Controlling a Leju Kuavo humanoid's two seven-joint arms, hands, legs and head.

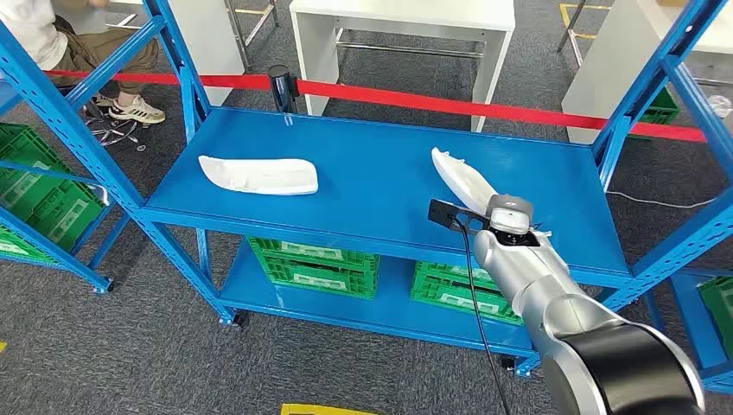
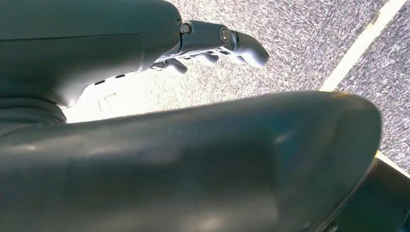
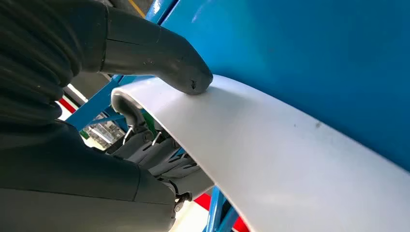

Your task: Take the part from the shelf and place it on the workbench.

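Note:
Two long white moulded parts lie on the blue shelf [image 1: 372,164]. One white part [image 1: 259,175] lies flat at the left. The other white part [image 1: 461,175] lies at the right, slanting toward me, and my right hand [image 1: 508,216] grips its near end. In the right wrist view the thumb [image 3: 179,63] presses on the upper face of this white part [image 3: 300,164] and the lighter fingers [image 3: 154,152] curl under its edge. My left hand [image 2: 212,43] hangs over grey carpet with its fingers loosely apart and holds nothing.
Blue uprights [image 1: 640,95] frame the shelf on both sides. Green crates [image 1: 315,264] sit on the lower level and more stand at the left [image 1: 35,190]. A red barrier tape [image 1: 484,108] runs behind, with white tables [image 1: 406,26] beyond. A seated person [image 1: 52,43] is at the far left.

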